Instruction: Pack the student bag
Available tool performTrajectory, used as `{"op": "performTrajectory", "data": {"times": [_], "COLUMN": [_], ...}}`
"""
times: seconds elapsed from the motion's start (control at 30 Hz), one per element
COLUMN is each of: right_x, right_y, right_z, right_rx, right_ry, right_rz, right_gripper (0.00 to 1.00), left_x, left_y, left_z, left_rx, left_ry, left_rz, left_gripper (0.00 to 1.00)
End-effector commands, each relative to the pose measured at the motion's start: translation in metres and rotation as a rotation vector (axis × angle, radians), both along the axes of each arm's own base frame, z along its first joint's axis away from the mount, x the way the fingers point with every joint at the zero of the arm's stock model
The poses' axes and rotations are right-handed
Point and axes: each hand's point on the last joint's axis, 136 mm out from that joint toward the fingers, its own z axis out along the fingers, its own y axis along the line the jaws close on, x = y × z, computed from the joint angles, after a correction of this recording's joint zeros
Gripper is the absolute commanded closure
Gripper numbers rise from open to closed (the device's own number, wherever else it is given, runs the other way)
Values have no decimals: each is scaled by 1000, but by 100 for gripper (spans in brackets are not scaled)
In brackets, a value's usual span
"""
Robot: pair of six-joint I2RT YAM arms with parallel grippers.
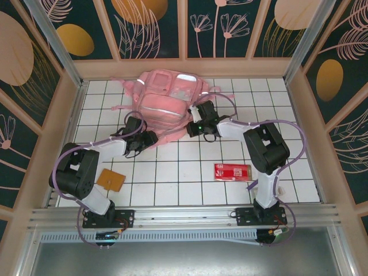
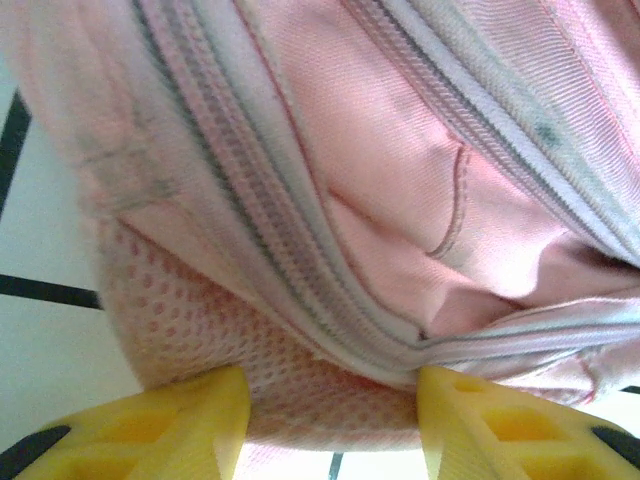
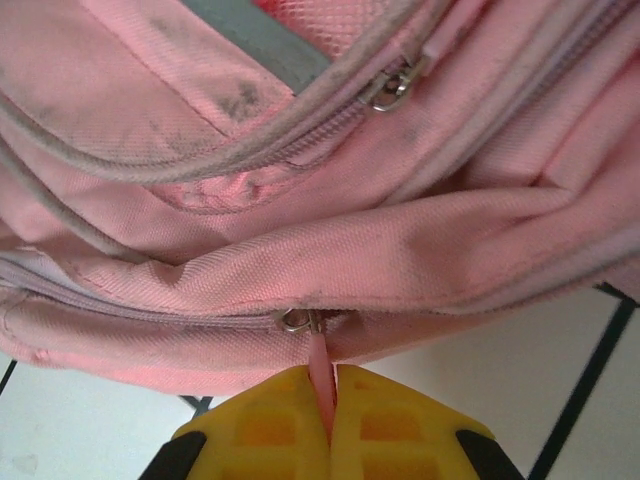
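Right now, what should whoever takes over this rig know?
Right gripper: shut on the pink zipper pull of the student bag, at the far side of the table.
Left gripper: jaws apart astride the bag's mesh corner; grip unclear.
Done: nothing packed; red packet and brown card lie on the table near the arms.
To do: likely open the zip, then load both.
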Motion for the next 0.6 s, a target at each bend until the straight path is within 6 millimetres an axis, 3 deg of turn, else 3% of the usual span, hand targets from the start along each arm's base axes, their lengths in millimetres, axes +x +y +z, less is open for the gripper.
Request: {"op": "performTrajectory", "data": {"times": [0.0,0.03,0.1,0.2,0.3,0.37,0.47,0.57], "right_x": [68,69,63,58,47,33,9,-13], "right_y": [-95,-95,-77,-77,-69,-56,-36,-15], "right_z": [0,2,14,24,31,39,53,62], "right_rx": [-137,-115,-25,-9,65,116,190,190], "right_ry": [-111,-109,-100,-123,-114,-104,-84,-81], "right_rz": [-389,-378,-259,-208,-85,10,104,166], "right_gripper": [100,100,100,100,100,100,100,100], "left_x": [-83,-83,-83,-84,-85,-84,-69,-46], "left_y": [70,72,74,76,74,71,54,40], "left_z": [-66,-66,-66,-67,-69,-69,-50,-11], "left_rx": [303,309,321,339,329,322,247,183], "left_ry": [321,319,318,314,312,315,259,165], "left_rz": [66,65,61,50,37,24,-14,-28], "left_gripper": [51,51,53,54,72,76,71,62]}}
